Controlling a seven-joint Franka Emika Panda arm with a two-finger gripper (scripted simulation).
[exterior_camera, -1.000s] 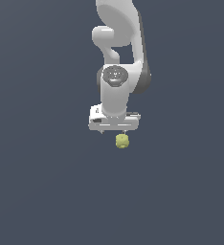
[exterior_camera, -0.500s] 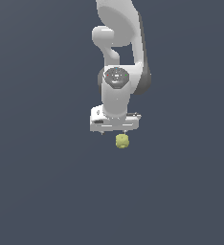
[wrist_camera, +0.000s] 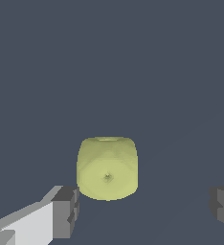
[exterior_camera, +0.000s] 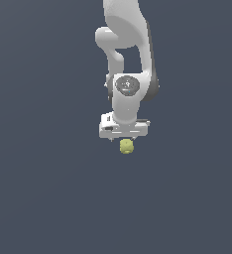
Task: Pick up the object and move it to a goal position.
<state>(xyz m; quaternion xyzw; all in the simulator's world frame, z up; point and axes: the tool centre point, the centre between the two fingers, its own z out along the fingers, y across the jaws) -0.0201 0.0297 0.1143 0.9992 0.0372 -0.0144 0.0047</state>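
The object is a small yellow-green lumpy ball lying on the dark grey floor, directly below the white arm's hand. My gripper hovers just above it, pointing down. In the wrist view the object sits between the two dark fingertips, nearer to one of them than to the other. The gripper is open, and neither finger touches the ball.
The white arm rises above the hand towards the top of the exterior view. A plain dark grey floor surrounds the ball, and no other objects show.
The hand has come down a little towards the ball. The ball has stayed where it was, and the fingers remain apart.
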